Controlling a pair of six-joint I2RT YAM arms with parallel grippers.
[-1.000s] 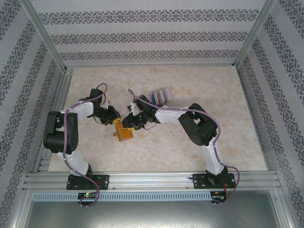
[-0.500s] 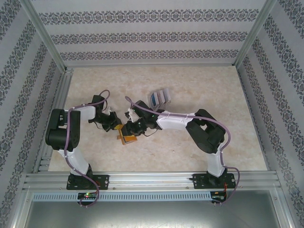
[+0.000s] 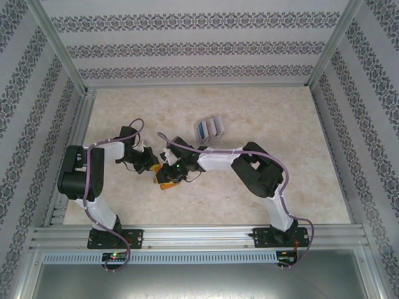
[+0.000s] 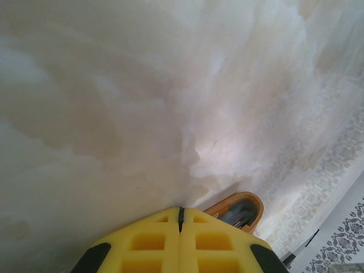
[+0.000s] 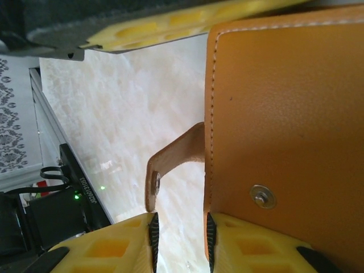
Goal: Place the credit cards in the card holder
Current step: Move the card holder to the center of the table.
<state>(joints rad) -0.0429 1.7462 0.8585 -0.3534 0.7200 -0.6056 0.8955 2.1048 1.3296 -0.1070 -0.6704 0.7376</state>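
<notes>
The orange card holder [image 3: 166, 181] lies on the marble table between both grippers. In the right wrist view its leather face [image 5: 284, 114] with a metal snap stud [image 5: 263, 197] rests against one finger, and its loose strap [image 5: 170, 156] curls out to the tip of the other finger. My right gripper [image 5: 181, 219] [image 3: 168, 169] stands partly open, with bare table in the gap. My left gripper [image 4: 181, 211] [image 3: 151, 164] is shut with nothing between its fingers, tips low at the table just left of the holder's rounded edge [image 4: 242, 209]. The credit cards [image 3: 209, 128] lie stacked farther back.
Aluminium frame rails run along the left side [image 3: 73, 156] and the front edge [image 3: 199, 235]. Patterned walls close in three sides. A yellow finger of the left gripper [image 5: 187, 23] crosses the top of the right wrist view. Open tabletop lies to the right and rear.
The left gripper has closed and edged toward the holder. The right arm has reached further left and lower, with its gripper over the holder, which shifted slightly.
</notes>
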